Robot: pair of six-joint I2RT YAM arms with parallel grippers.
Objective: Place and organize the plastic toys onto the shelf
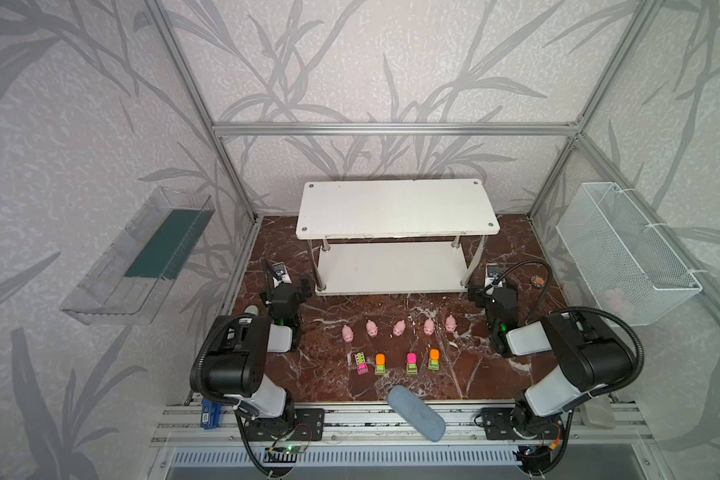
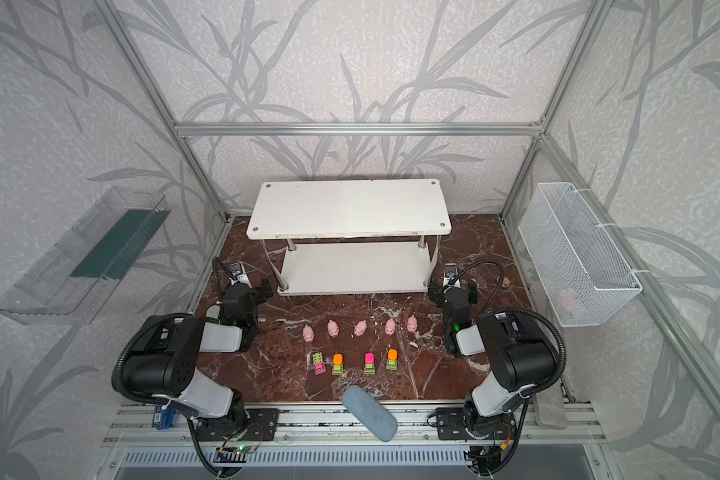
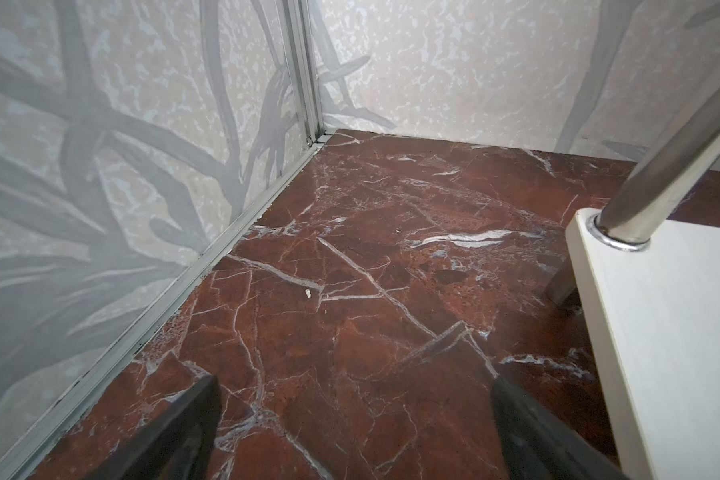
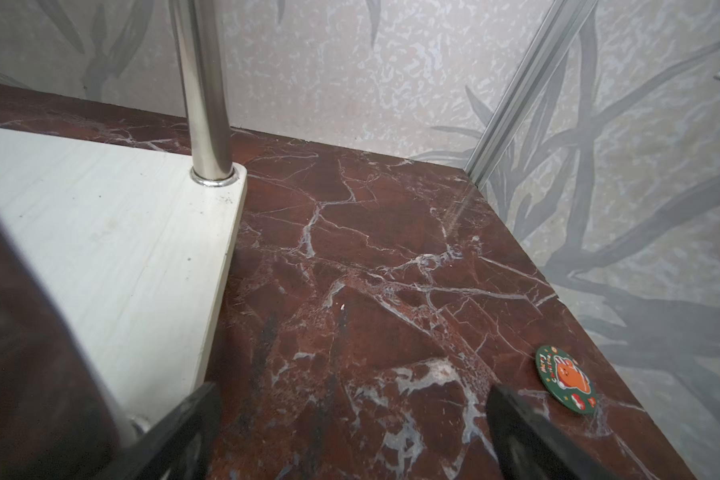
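Observation:
Several pink pigs (image 1: 399,328) (image 2: 360,328) stand in a row on the marble floor, in front of the shelf. Nearer the front edge, several neon green trucks (image 1: 411,363) (image 2: 369,363) form a second row. The white two-tier shelf (image 1: 395,208) (image 2: 350,208) stands at the back with both boards bare. My left gripper (image 1: 287,286) (image 3: 354,386) is open over bare floor by the shelf's front left post. My right gripper (image 1: 492,286) (image 4: 354,390) is open by the front right post. Neither wrist view shows a toy, only a corner of the shelf's lower board (image 3: 661,332) (image 4: 100,249).
A blue-grey oval pad (image 1: 416,411) lies over the front edge. A round green sticker (image 4: 564,378) lies on the floor right of my right gripper. A clear tray (image 1: 142,253) hangs on the left wall and a white mesh basket (image 1: 624,249) on the right wall.

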